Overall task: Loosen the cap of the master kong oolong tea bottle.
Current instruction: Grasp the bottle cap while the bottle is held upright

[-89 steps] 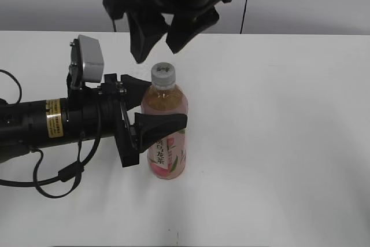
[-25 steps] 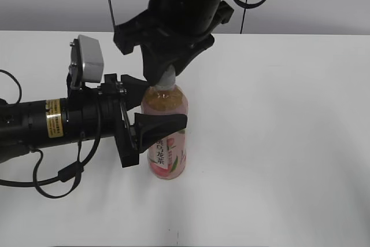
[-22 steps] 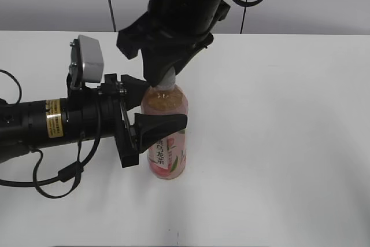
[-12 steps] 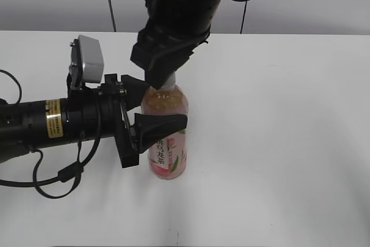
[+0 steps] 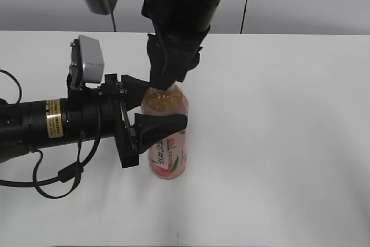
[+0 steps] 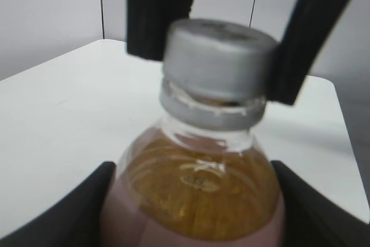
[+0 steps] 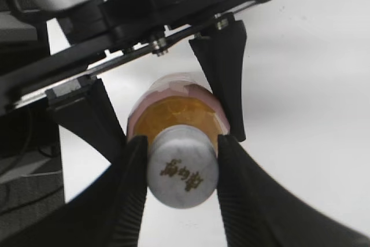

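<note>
Master kong oolong tea bottle (image 5: 167,137) upright on white table (image 5: 289,143), long axis vertical, pink peach label facing front, amber tea visible thru clear shoulder. Cap (image 7: 182,173) on top of bottle – white, ribbed, dark mark on its flat face, seated on threaded neck w/ ring below.

Left gripper (image 5: 153,105) reaching in horizontally from bottle's left, jaws spread about bottle-wide and pressed on opposite sides of the body just below the shoulder – clamped on bottle, steadying it. Seen from left wrist: dark jaw tips at both lower corners, against bottle's sides.

Right gripper (image 7: 180,172) straight above bottle, pointing down along its axis. Jaws narrowed to cap width, one on each side of cap, pressing the ribbed wall – gripping cap, as right wrist view shows. In exterior view cap hidden behind those jaws.

Key relation: cap directly under right gripper, twist axis same as bottle's vertical axis; right arm nearer the cap, left arm lower on body. Next likely a wrist turn about that axis; cap looks not yet lifted off threads.
</note>
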You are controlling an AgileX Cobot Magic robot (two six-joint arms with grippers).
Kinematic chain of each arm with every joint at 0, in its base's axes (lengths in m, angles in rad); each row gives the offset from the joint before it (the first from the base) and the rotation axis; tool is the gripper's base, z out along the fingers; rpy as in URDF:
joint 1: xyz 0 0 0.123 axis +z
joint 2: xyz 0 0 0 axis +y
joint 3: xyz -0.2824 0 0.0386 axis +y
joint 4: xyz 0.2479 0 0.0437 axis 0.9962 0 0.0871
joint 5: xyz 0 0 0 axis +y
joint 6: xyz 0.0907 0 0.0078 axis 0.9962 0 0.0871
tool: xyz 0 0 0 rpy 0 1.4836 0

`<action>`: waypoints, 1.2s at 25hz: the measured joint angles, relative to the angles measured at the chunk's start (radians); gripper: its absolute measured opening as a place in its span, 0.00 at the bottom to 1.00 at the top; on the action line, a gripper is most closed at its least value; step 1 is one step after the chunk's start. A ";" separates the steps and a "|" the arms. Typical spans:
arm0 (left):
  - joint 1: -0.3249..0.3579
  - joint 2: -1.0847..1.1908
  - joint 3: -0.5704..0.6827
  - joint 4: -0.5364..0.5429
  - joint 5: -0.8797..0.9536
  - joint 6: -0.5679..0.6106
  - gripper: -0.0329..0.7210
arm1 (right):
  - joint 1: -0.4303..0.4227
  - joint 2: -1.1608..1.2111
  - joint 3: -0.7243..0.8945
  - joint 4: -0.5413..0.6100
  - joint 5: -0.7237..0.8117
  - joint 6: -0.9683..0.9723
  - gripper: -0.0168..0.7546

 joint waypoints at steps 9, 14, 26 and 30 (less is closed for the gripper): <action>0.000 0.000 0.000 0.000 0.004 0.000 0.66 | 0.000 0.000 0.000 0.001 0.000 -0.407 0.38; 0.000 0.000 0.000 0.000 0.008 0.000 0.66 | 0.000 0.000 0.000 0.002 0.001 -0.579 0.38; 0.000 0.000 -0.003 0.001 0.011 0.000 0.66 | 0.000 -0.001 0.000 0.011 0.002 -1.045 0.38; 0.000 0.000 -0.003 0.001 0.011 -0.002 0.66 | 0.000 -0.001 0.000 0.011 0.002 -1.209 0.38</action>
